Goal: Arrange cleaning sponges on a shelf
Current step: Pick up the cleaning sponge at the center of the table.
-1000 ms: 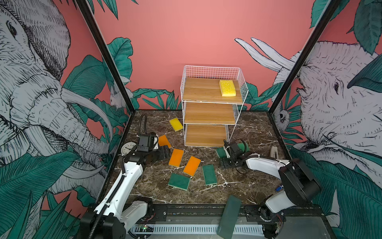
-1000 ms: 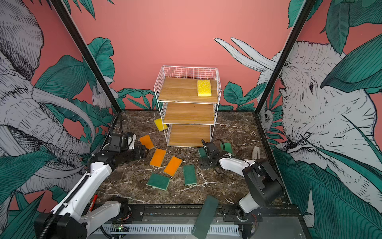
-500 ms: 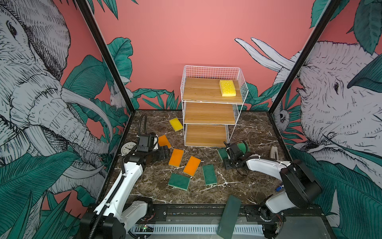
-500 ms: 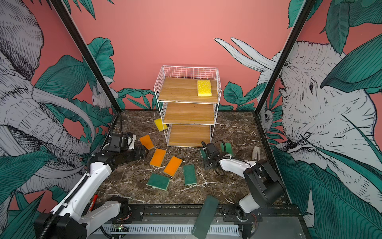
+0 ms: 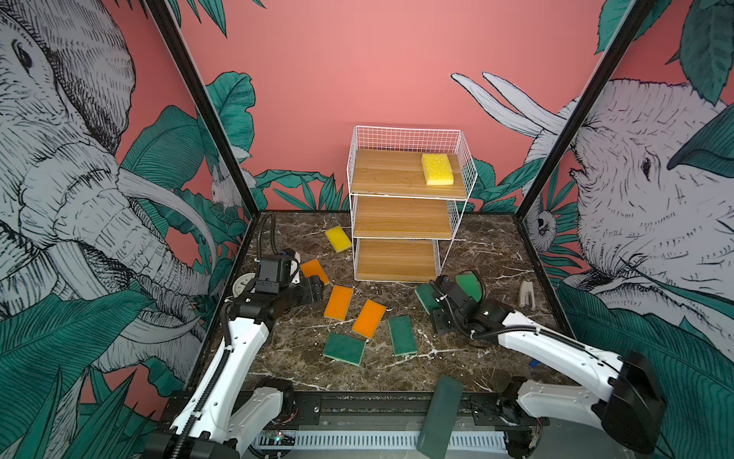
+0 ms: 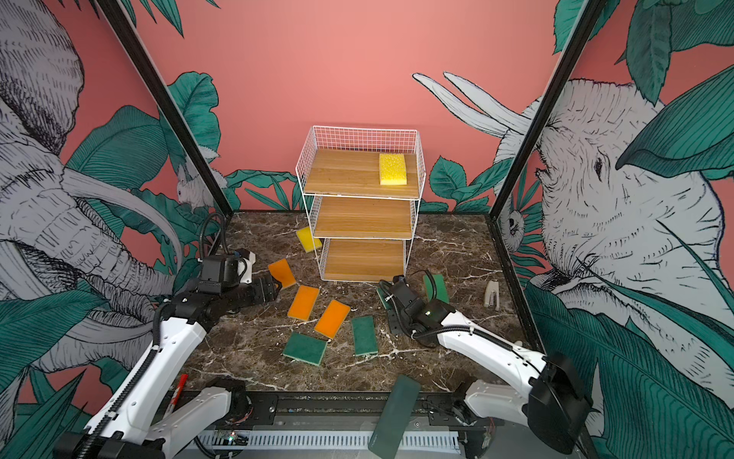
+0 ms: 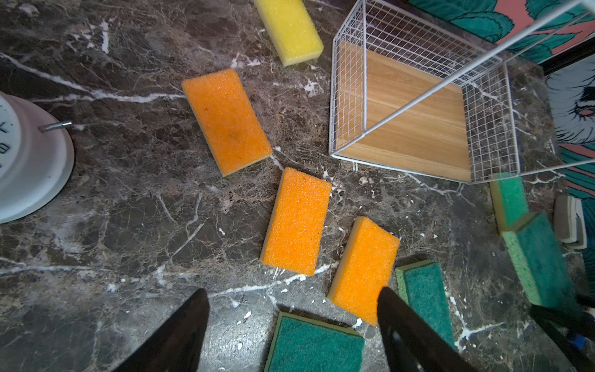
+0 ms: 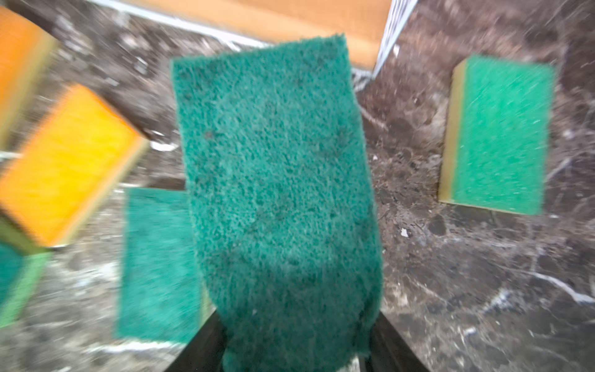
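Note:
My right gripper (image 8: 294, 335) is shut on one end of a dark green sponge (image 8: 273, 167), which is pinched narrow between the fingers; in a top view the held sponge (image 5: 425, 297) is low in front of the shelf (image 5: 401, 216). My left gripper (image 7: 292, 291) hangs open and empty over the floor by the orange sponges (image 7: 227, 120) (image 7: 296, 222) (image 7: 363, 269). One yellow sponge (image 5: 437, 169) lies on the top board and another yellow sponge (image 5: 338, 238) on the floor. More green sponges (image 5: 344, 348) (image 5: 402, 335) (image 5: 470, 284) lie on the marble.
A white clock (image 5: 241, 284) sits by the left wall behind my left arm. A stapler (image 5: 526, 294) lies near the right wall. A long dark slab (image 5: 439, 421) leans over the front rail. A red pen (image 6: 177, 391) lies at the front left edge.
My right jaws have closed in on the green sponge and the gripper has risen, lifting it. The left arm has risen a little.

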